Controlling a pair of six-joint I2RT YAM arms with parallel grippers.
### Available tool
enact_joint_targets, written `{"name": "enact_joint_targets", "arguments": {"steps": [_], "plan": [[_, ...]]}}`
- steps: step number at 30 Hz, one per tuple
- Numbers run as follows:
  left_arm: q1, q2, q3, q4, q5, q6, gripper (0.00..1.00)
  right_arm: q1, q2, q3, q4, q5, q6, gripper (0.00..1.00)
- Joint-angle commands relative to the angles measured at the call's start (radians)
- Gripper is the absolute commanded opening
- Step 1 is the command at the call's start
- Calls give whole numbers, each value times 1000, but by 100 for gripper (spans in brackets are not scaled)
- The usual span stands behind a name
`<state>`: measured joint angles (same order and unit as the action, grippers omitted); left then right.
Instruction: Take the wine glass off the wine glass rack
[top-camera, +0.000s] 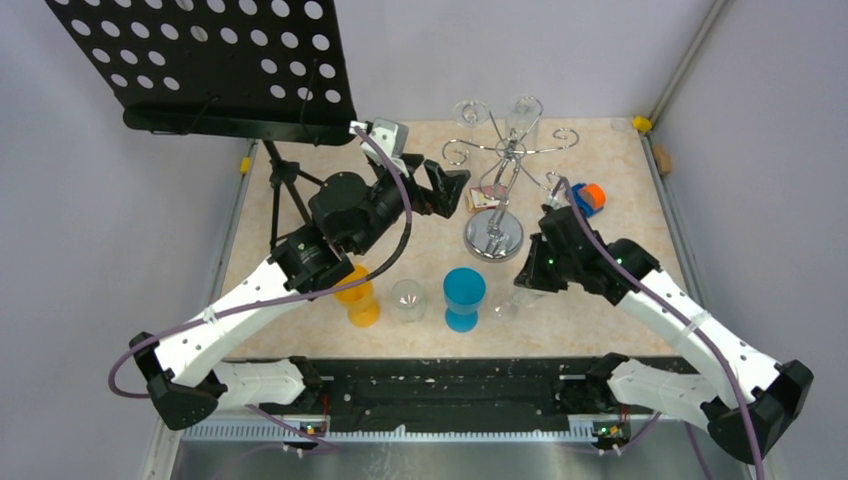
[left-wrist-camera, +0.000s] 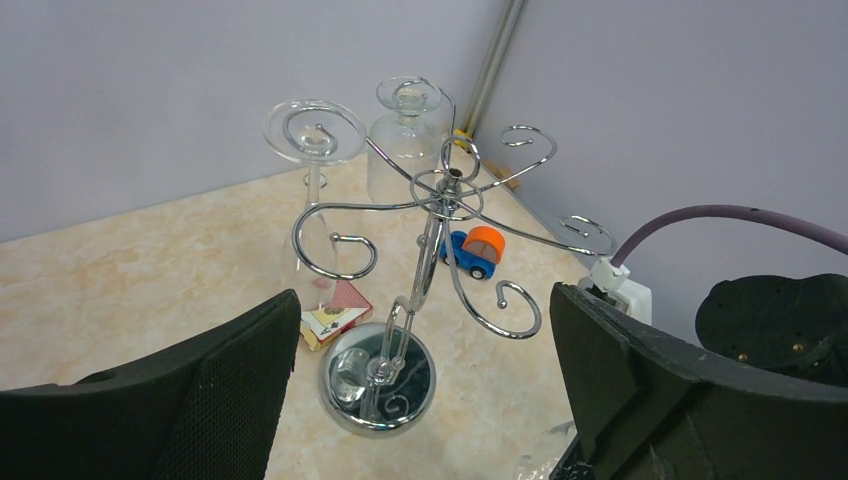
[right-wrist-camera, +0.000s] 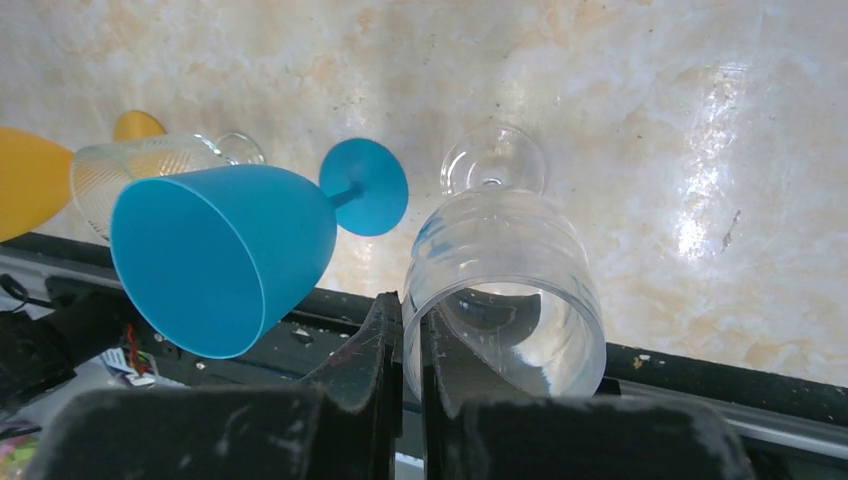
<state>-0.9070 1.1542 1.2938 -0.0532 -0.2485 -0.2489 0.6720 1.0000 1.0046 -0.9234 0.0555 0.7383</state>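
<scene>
The chrome wine glass rack (top-camera: 494, 236) stands at the back middle of the table. Two clear wine glasses hang upside down from its far arms (top-camera: 470, 113) (top-camera: 523, 112). In the left wrist view the rack (left-wrist-camera: 447, 190) is straight ahead, with one hanging glass (left-wrist-camera: 315, 135) at left and another (left-wrist-camera: 404, 150) behind. My left gripper (top-camera: 452, 190) (left-wrist-camera: 425, 305) is open and empty, just left of the rack. My right gripper (top-camera: 527, 283) (right-wrist-camera: 411, 335) is shut on the rim of a third clear wine glass (right-wrist-camera: 505, 260), which stands upright with its foot on the table.
A blue goblet (top-camera: 464, 297), a clear ribbed glass (top-camera: 408, 298) and an orange goblet (top-camera: 358, 296) stand in a row near the front. A card pack (top-camera: 484, 197) and a toy car (top-camera: 588, 197) lie by the rack. A black music stand (top-camera: 210, 60) looms at back left.
</scene>
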Motion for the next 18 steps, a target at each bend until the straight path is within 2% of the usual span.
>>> {"name": "enact_joint_targets", "arguments": {"steps": [1, 8, 18], "plan": [[10, -30, 0, 42, 9, 3, 97, 56, 53, 103, -54, 118, 13, 0], [23, -35, -1, 41, 13, 1, 97, 114, 113, 171, -96, 146, 13, 2], [38, -45, -9, 34, 21, -4, 96, 129, 128, 172, -83, 90, 0, 18]]}}
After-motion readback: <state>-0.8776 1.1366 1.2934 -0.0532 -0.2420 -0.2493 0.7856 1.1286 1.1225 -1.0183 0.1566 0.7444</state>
